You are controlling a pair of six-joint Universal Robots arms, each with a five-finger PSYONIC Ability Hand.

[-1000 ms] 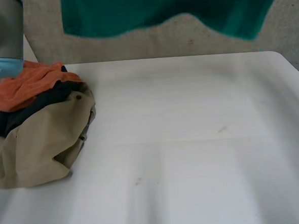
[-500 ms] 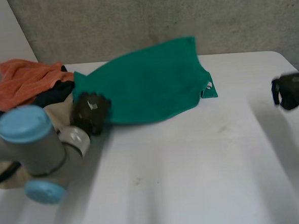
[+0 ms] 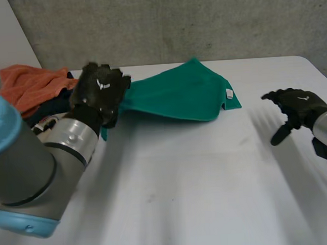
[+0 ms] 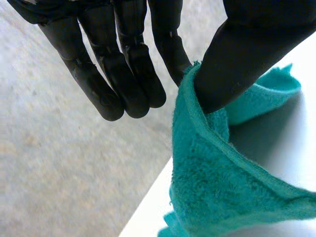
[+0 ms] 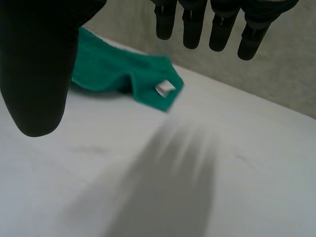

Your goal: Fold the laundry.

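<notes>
A green towel [image 3: 184, 93] lies spread over the back middle of the white table [image 3: 201, 187], a small white label at its right corner [image 3: 228, 94]. My left hand [image 3: 99, 92] is at the towel's left edge and pinches that edge [image 4: 197, 118] between thumb and fingers. The same green towel [image 5: 118, 74] lies beyond my right hand's fingertips, label [image 5: 165, 88] toward me. My right hand [image 3: 293, 107] hovers open to the right of the towel, apart from it, with nothing in it.
A pile of laundry sits at the table's back left: an orange cloth [image 3: 31, 86] on top of dark cloth [image 3: 50, 107]. My left arm [image 3: 27, 169] crosses the left front. A grey wall [image 3: 174, 22] rises behind the table.
The green towel came down from the air onto the table. My left hand came down with its left edge, and my right hand let go and drew off to the right.
</notes>
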